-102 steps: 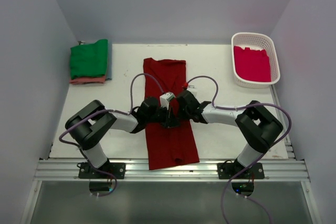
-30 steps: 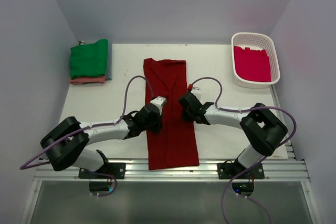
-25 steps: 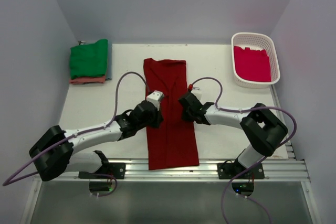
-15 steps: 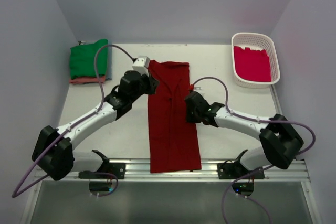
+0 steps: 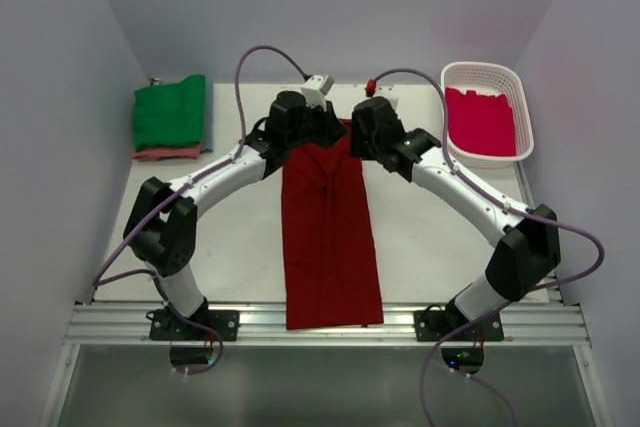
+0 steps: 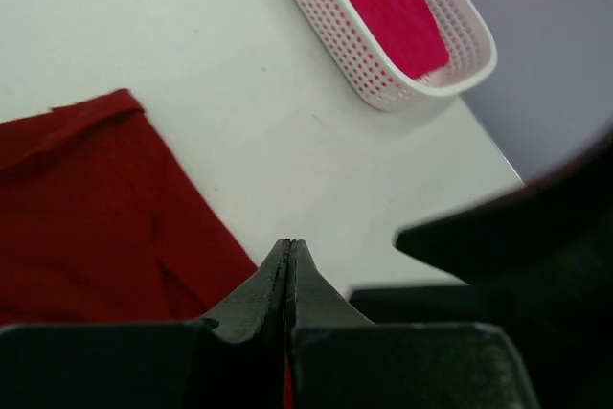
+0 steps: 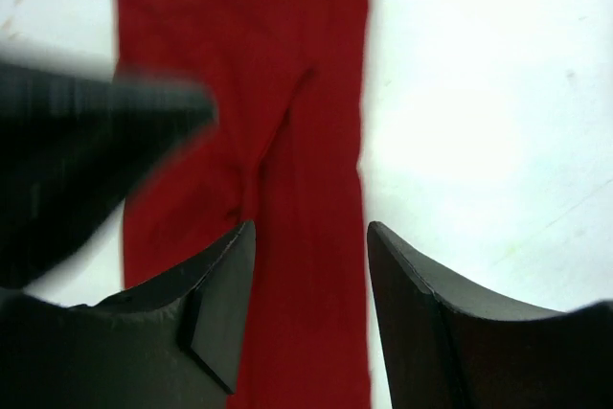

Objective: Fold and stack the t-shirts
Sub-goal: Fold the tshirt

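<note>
A dark red t-shirt (image 5: 330,237) (image 6: 86,208) (image 7: 287,64) lies on the table as a long narrow strip running from the near edge to the far middle. My left gripper (image 5: 318,137) (image 6: 289,244) hovers at the strip's far end, jaws shut, with no cloth seen at the tips. The right gripper (image 5: 352,150) (image 7: 311,237) is beside it over the strip's far right part, open, the red cloth showing between its fingers. A crimson t-shirt (image 5: 480,122) (image 6: 393,2) lies in the basket. Folded t-shirts, green on top (image 5: 170,112), are stacked at the far left.
The white lattice basket (image 5: 520,97) (image 6: 460,55) stands at the far right corner. The two arms nearly meet over the far end of the strip; each shows as a dark blur in the other's wrist view. White table (image 5: 440,227) flanks the strip.
Both arms have swept from the middle of the red strip to its far end. The right gripper has gone from shut to open. The shirt has shifted slightly to the right.
</note>
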{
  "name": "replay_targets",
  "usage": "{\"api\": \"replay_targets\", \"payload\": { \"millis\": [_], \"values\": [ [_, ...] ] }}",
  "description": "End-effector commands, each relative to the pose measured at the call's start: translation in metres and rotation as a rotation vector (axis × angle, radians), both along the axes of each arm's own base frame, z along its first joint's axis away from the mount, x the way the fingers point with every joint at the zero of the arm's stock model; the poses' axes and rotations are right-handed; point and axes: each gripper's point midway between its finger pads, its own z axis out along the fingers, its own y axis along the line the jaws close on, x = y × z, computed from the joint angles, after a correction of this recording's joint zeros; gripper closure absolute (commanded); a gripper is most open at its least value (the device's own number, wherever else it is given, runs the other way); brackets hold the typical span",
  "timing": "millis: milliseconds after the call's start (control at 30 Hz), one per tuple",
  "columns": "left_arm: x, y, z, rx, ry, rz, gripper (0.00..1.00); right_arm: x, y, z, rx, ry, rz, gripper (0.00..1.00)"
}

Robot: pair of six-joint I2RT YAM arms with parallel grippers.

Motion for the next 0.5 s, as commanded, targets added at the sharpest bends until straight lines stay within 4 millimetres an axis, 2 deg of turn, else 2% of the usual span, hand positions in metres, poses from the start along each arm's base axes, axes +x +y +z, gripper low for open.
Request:
{"api": "replay_targets", "payload": {
  "millis": [0, 33, 67, 100, 133, 200, 233, 300, 333, 367, 433, 467],
  "values": [
    [-0.034, -0.049, -0.010, -0.012, 0.012, -0.185, 1.00, 0.038, -0.041, -0.015, -0.041, 0.045, -0.122, 0.48],
    [-0.039, -0.055, -0.012, -0.028, 0.006, -0.201, 1.00, 0.046, -0.043, -0.016, -0.022, 0.048, -0.124, 0.50],
    [-0.044, -0.053, -0.033, -0.014, 0.043, -0.198, 1.00, 0.056, -0.042, -0.017, 0.002, 0.036, -0.124, 0.58],
    [-0.045, -0.052, -0.041, -0.014, 0.060, -0.182, 1.00, 0.062, -0.042, -0.019, 0.026, 0.042, -0.115, 0.67],
    [-0.045, -0.050, -0.057, -0.002, 0.078, -0.176, 1.00, 0.068, -0.040, -0.030, 0.024, 0.065, -0.109, 0.78],
    [-0.040, -0.047, -0.072, 0.033, 0.098, -0.145, 1.00, 0.074, -0.031, -0.039, 0.073, 0.099, -0.076, 1.00],
    [-0.038, -0.046, -0.077, 0.053, 0.108, -0.138, 1.00, 0.075, -0.026, -0.053, 0.081, 0.134, -0.055, 1.00],
    [-0.033, -0.044, -0.091, 0.089, 0.126, -0.120, 1.00, 0.077, -0.015, -0.062, 0.116, 0.153, -0.025, 1.00],
    [-0.030, -0.040, -0.100, 0.123, 0.143, -0.091, 1.00, 0.071, -0.003, -0.072, 0.163, 0.189, 0.026, 1.00],
    [-0.024, -0.039, -0.103, 0.141, 0.140, -0.071, 1.00, 0.076, 0.006, -0.074, 0.199, 0.169, 0.053, 1.00],
    [-0.016, -0.033, -0.107, 0.170, 0.131, -0.025, 1.00, 0.069, 0.021, -0.087, 0.263, 0.206, 0.112, 1.00],
    [-0.011, -0.029, -0.111, 0.186, 0.128, -0.005, 1.00, 0.071, 0.028, -0.092, 0.285, 0.206, 0.133, 1.00]
  ]
}}
